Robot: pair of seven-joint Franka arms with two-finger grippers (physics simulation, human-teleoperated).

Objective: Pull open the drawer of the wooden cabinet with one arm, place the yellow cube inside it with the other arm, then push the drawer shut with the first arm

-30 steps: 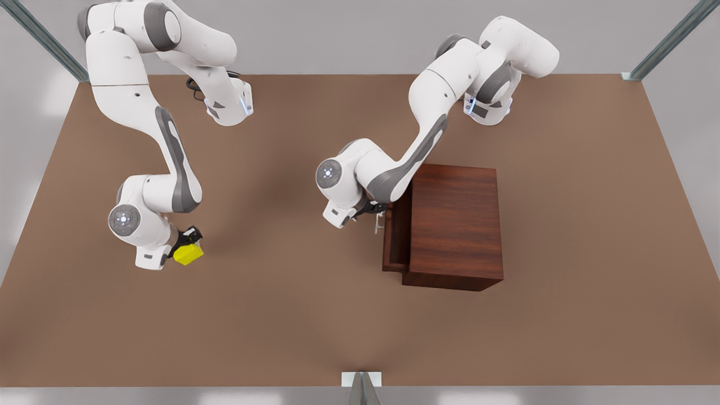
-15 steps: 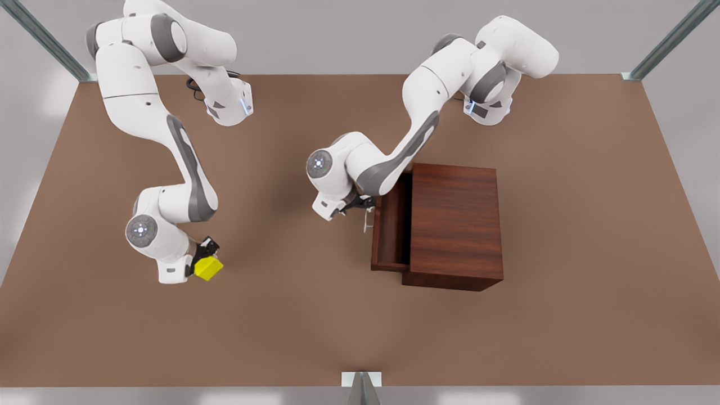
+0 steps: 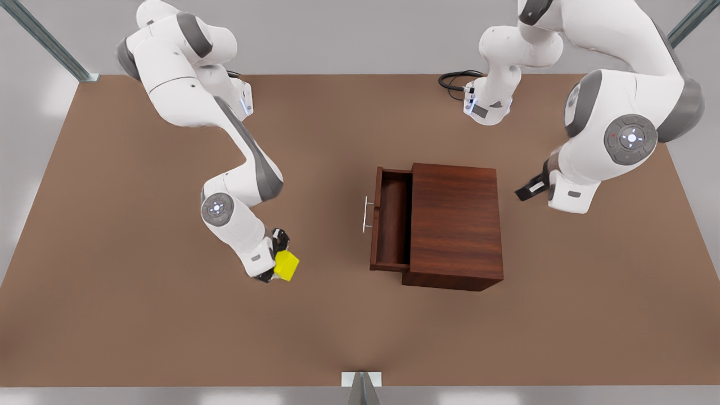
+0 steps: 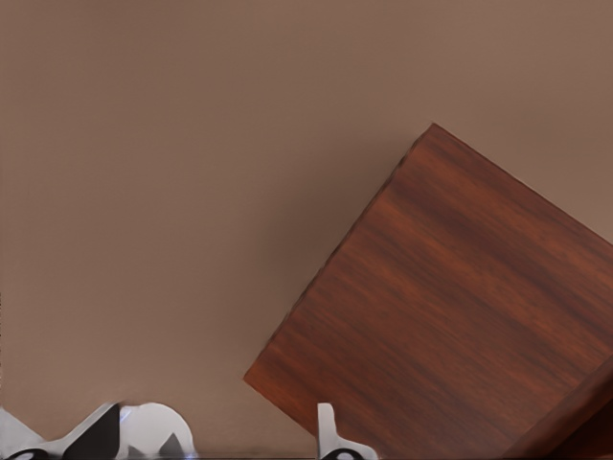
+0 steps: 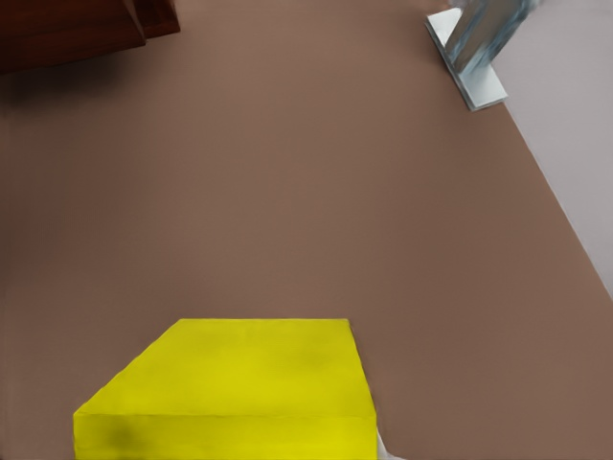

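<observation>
Cube (image 3: pixel 286 265) sits clamped in my right gripper (image 3: pixel 275 261), held above the table (image 3: pixel 169 326) on the front view's left, well apart from the cabinet (image 3: pixel 455 225). Its drawer (image 3: pixel 390 225) stands pulled out, handle (image 3: pixel 365 214) facing the cube. My left gripper (image 3: pixel 526 191) hangs beyond the cabinet's far side, on the front view's right; its fingers stand open.

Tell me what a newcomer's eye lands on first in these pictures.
The yellow cube stands out, held in the right gripper at the front view's left, above the brown table. Next comes the wooden cabinet at centre-right, its drawer pulled open toward the cube. The left gripper waits on the cabinet's far side.
</observation>
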